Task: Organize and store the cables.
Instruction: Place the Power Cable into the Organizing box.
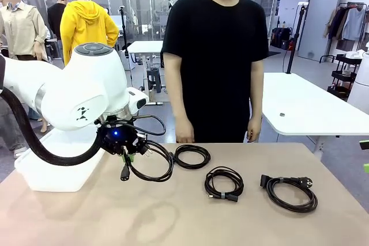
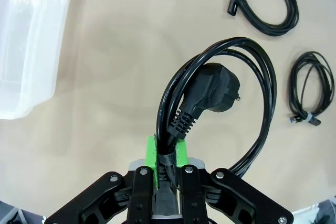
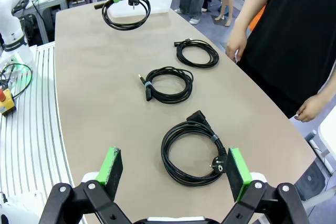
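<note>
Coiled cable (image 2: pixel 215 87) clamped in raised left fingers (image 2: pixel 152 151); right fingers (image 3: pixel 112 163) spread above another coil (image 3: pixel 168 153)

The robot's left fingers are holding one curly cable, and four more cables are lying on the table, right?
Not quite. Three cables lie on the table, not four: a left one, a middle one and a right one, as the front view shows. The left fingers do hold one coiled cable.

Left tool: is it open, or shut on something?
Shut: the left tool pinches a coiled cable between its green pads, held above the table.
</note>
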`<state>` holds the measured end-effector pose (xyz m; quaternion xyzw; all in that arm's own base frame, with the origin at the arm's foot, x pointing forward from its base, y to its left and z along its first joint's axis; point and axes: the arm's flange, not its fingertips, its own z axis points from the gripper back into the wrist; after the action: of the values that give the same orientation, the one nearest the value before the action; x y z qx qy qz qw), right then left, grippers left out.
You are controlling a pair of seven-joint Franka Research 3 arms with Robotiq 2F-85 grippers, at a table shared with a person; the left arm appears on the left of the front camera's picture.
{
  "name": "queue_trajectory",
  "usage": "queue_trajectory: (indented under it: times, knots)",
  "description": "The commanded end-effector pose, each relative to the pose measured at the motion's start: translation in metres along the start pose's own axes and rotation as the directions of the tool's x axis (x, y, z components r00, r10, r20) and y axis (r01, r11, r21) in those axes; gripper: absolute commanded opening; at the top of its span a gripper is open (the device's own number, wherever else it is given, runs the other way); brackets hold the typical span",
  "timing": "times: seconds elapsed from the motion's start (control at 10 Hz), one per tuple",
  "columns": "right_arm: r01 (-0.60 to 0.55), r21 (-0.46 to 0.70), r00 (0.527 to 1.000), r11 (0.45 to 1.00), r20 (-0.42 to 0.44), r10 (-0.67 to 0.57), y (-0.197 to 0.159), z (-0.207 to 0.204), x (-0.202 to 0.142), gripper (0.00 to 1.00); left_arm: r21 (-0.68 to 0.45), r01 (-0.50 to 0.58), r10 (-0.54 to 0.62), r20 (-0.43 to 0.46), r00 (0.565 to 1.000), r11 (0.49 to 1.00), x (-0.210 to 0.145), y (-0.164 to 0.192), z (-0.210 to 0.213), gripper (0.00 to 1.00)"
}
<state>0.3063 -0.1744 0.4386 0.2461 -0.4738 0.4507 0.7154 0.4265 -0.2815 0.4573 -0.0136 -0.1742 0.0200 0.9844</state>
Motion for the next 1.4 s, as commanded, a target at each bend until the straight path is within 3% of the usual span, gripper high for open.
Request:
queue_trajectory:
  times: [0.0,0.2,0.3,0.4,0.7,1.0,1.3]
  knots:
    - [-0.020,-0.005,1.000,1.000,0.015,0.020,-0.002,0.000,-0.001,1.00,0.000,0.000,0.000,0.000,1.000,1.000,0.000,0.000,0.000,0.16]
    - [-0.020,-0.005,1.000,1.000,0.015,0.020,-0.002,0.000,-0.001,1.00,0.002,0.179,-0.178,0.073,0.981,0.984,0.017,0.033,0.044,0.16]
    - [-0.020,-0.005,1.000,1.000,0.015,0.020,-0.002,0.000,-0.001,1.00,-0.020,0.217,-0.215,0.077,0.974,0.976,0.027,0.057,0.061,0.16]
    - [-0.020,-0.005,1.000,1.000,0.015,0.020,-0.002,0.000,-0.001,1.00,-0.068,0.212,-0.207,0.067,0.976,0.975,0.036,0.085,0.076,0.16]
    - [-0.020,-0.005,1.000,1.000,0.015,0.020,-0.002,0.000,-0.001,1.00,-0.068,0.174,-0.163,0.148,0.975,0.982,0.078,0.192,0.097,0.16]
    - [-0.020,-0.005,1.000,1.000,0.015,0.020,-0.002,0.000,-0.001,1.00,-0.051,0.196,-0.186,0.164,0.969,0.979,0.111,0.283,0.073,0.16]
    - [-0.020,-0.005,1.000,1.000,0.015,0.020,-0.002,0.000,-0.001,1.00,-0.102,0.102,-0.091,0.101,0.991,0.990,0.130,0.305,0.012,0.16]
